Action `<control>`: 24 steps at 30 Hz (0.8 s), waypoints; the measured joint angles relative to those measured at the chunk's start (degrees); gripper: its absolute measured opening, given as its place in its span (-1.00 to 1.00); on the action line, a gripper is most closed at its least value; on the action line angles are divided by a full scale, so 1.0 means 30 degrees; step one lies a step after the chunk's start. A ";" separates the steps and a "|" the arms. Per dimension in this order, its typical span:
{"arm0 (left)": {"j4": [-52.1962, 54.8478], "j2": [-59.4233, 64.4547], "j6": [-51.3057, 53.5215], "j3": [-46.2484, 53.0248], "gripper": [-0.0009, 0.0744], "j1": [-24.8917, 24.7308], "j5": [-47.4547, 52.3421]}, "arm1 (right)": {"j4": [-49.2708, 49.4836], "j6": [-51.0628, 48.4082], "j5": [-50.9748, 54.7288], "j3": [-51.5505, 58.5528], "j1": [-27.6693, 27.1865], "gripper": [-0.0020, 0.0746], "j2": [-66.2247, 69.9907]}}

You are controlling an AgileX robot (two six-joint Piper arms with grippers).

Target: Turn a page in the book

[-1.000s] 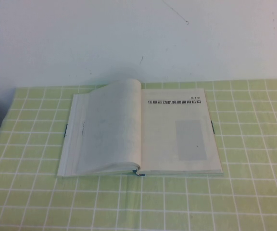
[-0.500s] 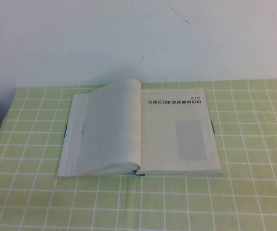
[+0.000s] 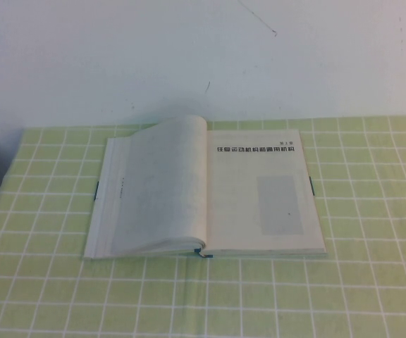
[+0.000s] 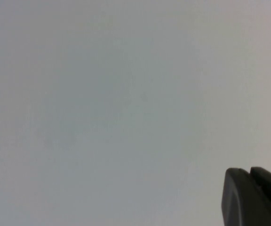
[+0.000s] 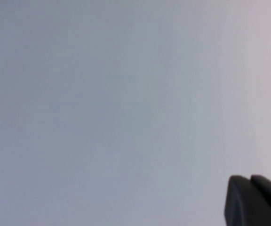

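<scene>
The page (image 3: 263, 193) with the bold heading lies flat on the right half of the open book (image 3: 154, 190) mid-table, untouched, so reaching comes first: the right gripper (image 5: 255, 200), closed, and the left gripper (image 4: 253, 197), also closed, face a blank wall.

The book (image 3: 206, 193) lies open in the middle of the table (image 3: 372, 282), before the wall (image 3: 203, 56). The page (image 3: 263, 190) lies flat on its right half.
</scene>
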 joint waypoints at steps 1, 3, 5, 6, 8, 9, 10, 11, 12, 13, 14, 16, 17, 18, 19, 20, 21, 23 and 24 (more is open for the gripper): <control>-0.0043 0.0000 0.0000 0.0000 -0.99 0.0000 -0.0228 | 0.0106 0.0000 -0.0392 0.0000 0.0000 -0.96 0.0000; -0.0081 0.0000 -0.0358 0.0000 -0.99 0.0000 -0.0372 | 0.0239 0.0000 -0.1134 0.0000 0.0000 -0.96 0.0000; 0.0204 0.0000 -0.0802 -0.0133 -0.99 0.0000 0.0627 | 0.0275 0.0000 -0.0635 -0.0256 0.0000 -0.96 0.0000; 0.0534 0.0000 -0.1043 -0.0684 -0.99 0.0000 0.2282 | 0.0275 0.0000 0.0134 -0.0614 0.0000 -0.96 0.0000; 0.1678 0.0000 -0.1051 -0.2237 -0.99 0.0000 0.5231 | 0.0164 -0.0172 0.2714 -0.1961 0.0000 -0.96 0.0000; 0.2335 0.0040 -0.0777 -0.3319 -0.99 0.0000 0.6781 | 0.0000 -0.0173 0.4711 -0.3102 0.0000 -0.96 0.0000; 0.2701 0.0152 -0.0383 -0.4216 -0.99 0.0000 0.7895 | -0.0174 -0.0213 0.5961 -0.3901 0.0000 -0.96 0.0000; 0.3275 0.0517 0.0136 -0.5545 -0.99 0.0000 0.9168 | -0.0328 -0.0312 0.7334 -0.4897 0.0000 -0.96 0.0182; 0.3578 0.0865 0.0498 -0.6635 -0.99 0.0000 1.0156 | -0.0471 -0.0422 0.8486 -0.5840 0.0000 -0.96 0.0476; 0.3712 0.1295 0.0687 -0.7460 -0.99 0.0000 1.1038 | -0.0592 -0.0555 0.9398 -0.6710 0.0000 -0.96 0.0899; 0.3752 0.1929 0.0725 -0.8395 -0.99 0.0000 1.1778 | -0.0676 -0.0558 1.0026 -0.7341 0.0000 -0.96 0.1396; 0.3340 0.3454 0.0649 -0.9779 -0.99 0.0000 1.3291 | -0.0710 -0.0327 1.1382 -0.8699 0.0000 -0.96 0.2383; 0.2805 0.4313 0.0561 -1.0385 -0.99 0.0000 1.3842 | -0.0710 0.0000 1.1920 -0.9215 0.0000 -0.96 0.2961; 0.2135 0.5209 0.0532 -1.0886 -0.99 0.0000 1.4246 | -0.0710 0.0132 1.2357 -0.9623 0.0000 -0.96 0.3539; 0.1544 0.5962 0.0486 -1.1302 -0.99 0.0000 1.4473 | -0.0710 0.0361 1.2651 -0.9880 0.0000 -0.96 0.3995; 0.0991 0.6728 0.0486 -1.1530 -0.99 0.0000 1.4664 | -0.0602 0.0482 1.2947 -1.0106 0.0000 -0.96 0.4572; -0.0024 0.7899 0.0567 -1.2051 -0.99 0.0000 1.4949 | -0.0521 0.0547 1.3284 -1.0268 0.0000 -0.96 0.5152; -0.1375 0.9671 0.0998 -1.2712 -0.99 0.0000 1.5658 | -0.0302 0.0648 1.4062 -1.0448 0.0000 -0.96 0.6180; -0.2060 1.0656 0.1250 -1.3071 -0.99 0.0000 1.6045 | -0.0202 0.0643 1.4622 -1.0522 0.0000 -0.96 0.6870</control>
